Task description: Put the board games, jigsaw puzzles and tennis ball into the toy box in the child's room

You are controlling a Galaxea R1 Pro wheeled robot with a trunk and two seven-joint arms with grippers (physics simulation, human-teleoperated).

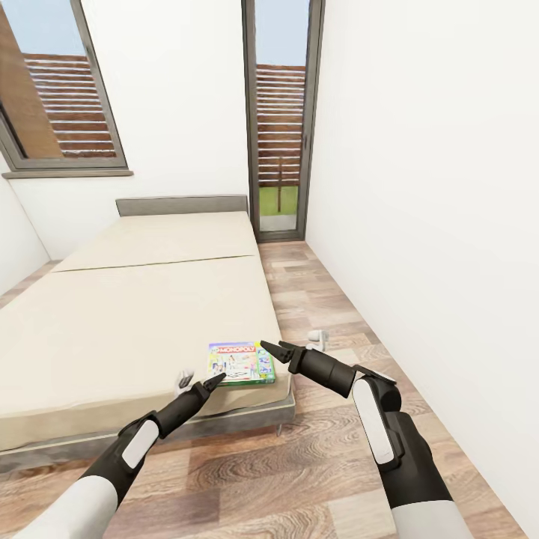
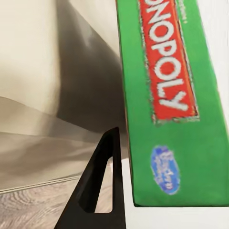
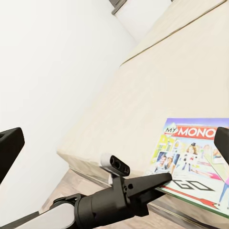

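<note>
- The wooden floor [image 1: 299,464] is nearest, with both robot arms reaching forward over it toward the corner of the bed [image 1: 127,314].
- The left gripper [image 1: 212,382] comes from the left side. Its dark tip is just beside the near left edge of the Monopoly board game [image 1: 241,363]. In the head view its fingers look close together, but I cannot tell for sure whether they are open or closed.
- In the left wrist view one dark finger [image 2: 102,191] stands next to the green side of the box [image 2: 174,109], where the red Monopoly label is seen very close.
- The right gripper [image 1: 272,349] comes from the right side, and its fingers are spread open at the upper right corner of the box. In the right wrist view the two finger tips stand well apart at both edges, with the box cover [image 3: 195,157] between them.
- The board game lies flat on the beige mattress, near the front right corner of the bed.
- Behind it, the mattress goes back to a grey headboard [image 1: 182,204].
- At the far end there is a white wall with a window [image 1: 64,97] and a tall glass door [image 1: 281,120].
</note>
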